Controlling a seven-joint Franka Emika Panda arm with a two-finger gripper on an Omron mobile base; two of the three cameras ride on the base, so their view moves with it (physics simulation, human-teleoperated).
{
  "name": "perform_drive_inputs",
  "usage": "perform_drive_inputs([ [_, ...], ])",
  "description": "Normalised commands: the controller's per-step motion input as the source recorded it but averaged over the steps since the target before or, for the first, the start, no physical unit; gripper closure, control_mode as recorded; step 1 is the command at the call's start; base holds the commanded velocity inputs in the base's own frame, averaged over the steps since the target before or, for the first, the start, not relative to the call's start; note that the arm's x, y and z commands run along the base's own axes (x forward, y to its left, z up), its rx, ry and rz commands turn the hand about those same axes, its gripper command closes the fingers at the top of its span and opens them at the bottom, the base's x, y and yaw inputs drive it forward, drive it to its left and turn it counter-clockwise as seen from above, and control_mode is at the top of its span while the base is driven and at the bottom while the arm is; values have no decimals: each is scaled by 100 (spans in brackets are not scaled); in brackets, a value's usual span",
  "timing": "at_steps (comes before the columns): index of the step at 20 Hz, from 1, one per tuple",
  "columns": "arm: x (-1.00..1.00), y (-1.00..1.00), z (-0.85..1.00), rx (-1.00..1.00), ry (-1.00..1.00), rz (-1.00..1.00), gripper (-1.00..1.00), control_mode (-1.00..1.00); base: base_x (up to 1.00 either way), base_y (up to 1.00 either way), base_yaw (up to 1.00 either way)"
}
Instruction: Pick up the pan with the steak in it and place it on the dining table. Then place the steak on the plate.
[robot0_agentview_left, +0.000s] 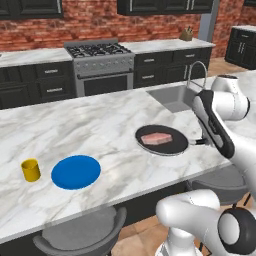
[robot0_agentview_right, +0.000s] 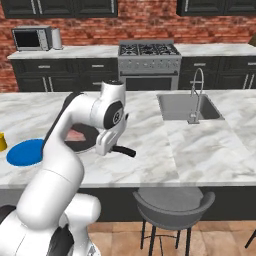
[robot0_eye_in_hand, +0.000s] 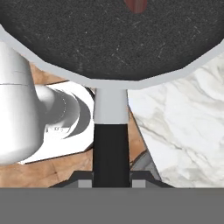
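I am seeing the pincer (robot0_eye_in_hand: 111, 181) closed tight on the black handle of the pan (robot0_agentview_left: 162, 140); in the hand view the handle is running straight out from between the finger tips to the pan's grey rim. The pan is looking shallow, round and black, with a speckled floor. The steak (robot0_agentview_left: 156, 138) is lying flat in it, a pink oblong slab with paler edges, on the far side of the pan from the pincer.

The pan is sitting over the dining table (robot0_agentview_left: 100, 125), close to its near edge; I cannot tell whether it is resting on the marble or hanging just above it. Beyond the pan from the pincer, well apart from it, the blue plate (robot0_agentview_left: 75, 171) is lying flat, with a small yellow cup (robot0_agentview_left: 30, 170) just beside its far side. Bare marble is lying between pan and plate. A sink (robot0_agentview_right: 187, 106) with a curved tap is set into the top on the pincer's other side.

The table top is white-grey veined marble. Grey stools (robot0_agentview_right: 172, 202) are standing under the near edge. Behind, a stove (robot0_agentview_left: 100, 60), dark cabinets and a brick wall are closing the room.
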Motion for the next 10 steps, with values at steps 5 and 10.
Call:
perform_drive_inputs([
  [5,42,31,-47,-3,4,0,100,-100,0,0,0],
  [10,2,18,-31,-2,3,1,100,-100,0,0,0],
])
